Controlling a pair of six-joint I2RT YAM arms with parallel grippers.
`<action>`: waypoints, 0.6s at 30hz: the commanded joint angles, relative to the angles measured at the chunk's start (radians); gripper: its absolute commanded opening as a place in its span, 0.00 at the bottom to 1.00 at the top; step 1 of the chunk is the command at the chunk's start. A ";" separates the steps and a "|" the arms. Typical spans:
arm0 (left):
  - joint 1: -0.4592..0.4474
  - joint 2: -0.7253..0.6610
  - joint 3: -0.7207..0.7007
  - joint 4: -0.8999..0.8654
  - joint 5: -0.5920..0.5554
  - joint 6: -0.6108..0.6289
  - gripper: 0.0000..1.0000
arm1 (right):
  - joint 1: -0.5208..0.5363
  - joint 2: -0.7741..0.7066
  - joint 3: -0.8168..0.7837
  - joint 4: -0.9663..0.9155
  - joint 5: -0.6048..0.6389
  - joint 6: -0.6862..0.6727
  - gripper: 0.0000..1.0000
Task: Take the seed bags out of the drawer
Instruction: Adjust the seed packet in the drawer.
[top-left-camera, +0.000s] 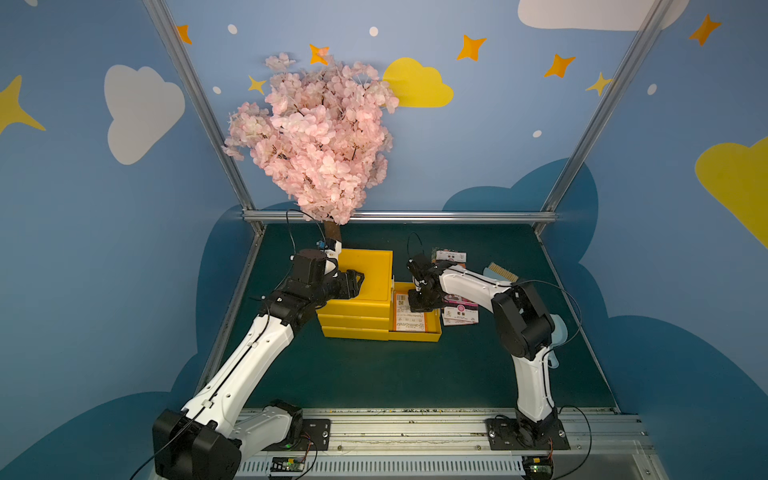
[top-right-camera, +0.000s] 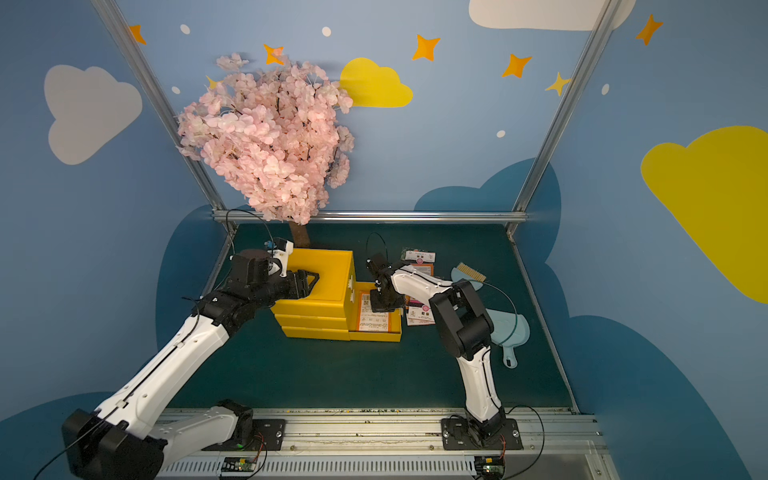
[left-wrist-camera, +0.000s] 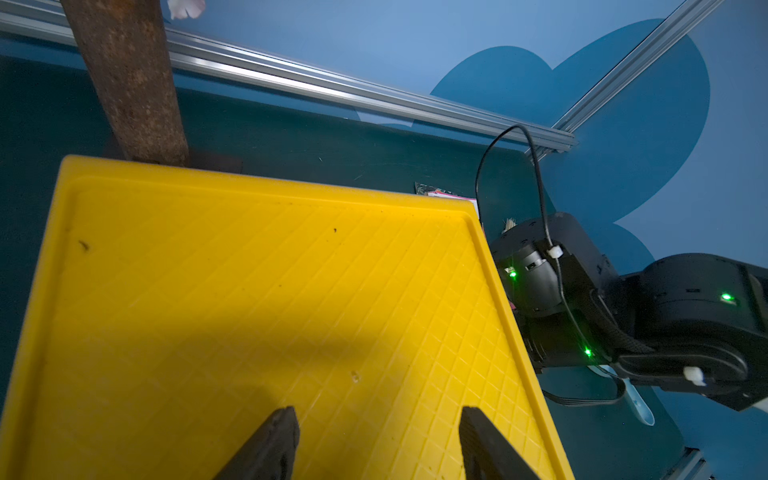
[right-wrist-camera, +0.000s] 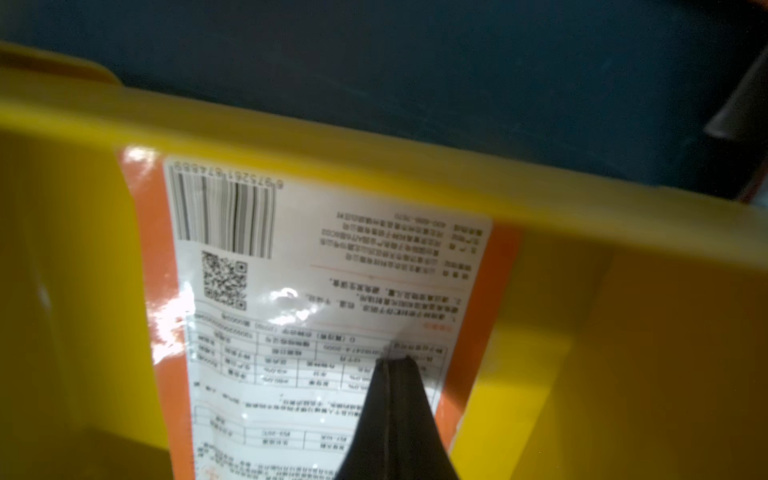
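A flat glossy seed bag (right-wrist-camera: 311, 291), orange back and white printed label up, lies inside the pulled-out yellow plastic drawer (top-left-camera: 415, 336); other seed bags (top-left-camera: 460, 313) lie just outside the drawer. The right gripper (right-wrist-camera: 392, 362), jaws pressed together, touches the label; dragging the bag up the drawer wall probably beats pinching flat film. The left gripper (left-wrist-camera: 378, 419), jaws spread and empty, hovers over the yellow cabinet (left-wrist-camera: 249, 291) housing the drawer. Anything beneath the bag is hidden
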 joint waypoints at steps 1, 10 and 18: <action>-0.002 0.070 -0.079 -0.259 0.030 -0.026 0.67 | 0.018 0.035 0.035 -0.012 -0.020 -0.003 0.00; -0.003 0.076 -0.081 -0.258 0.030 -0.026 0.67 | 0.020 0.026 0.009 0.145 -0.266 0.076 0.00; -0.002 0.070 -0.081 -0.261 0.027 -0.026 0.67 | -0.013 -0.086 -0.051 0.138 -0.238 0.080 0.05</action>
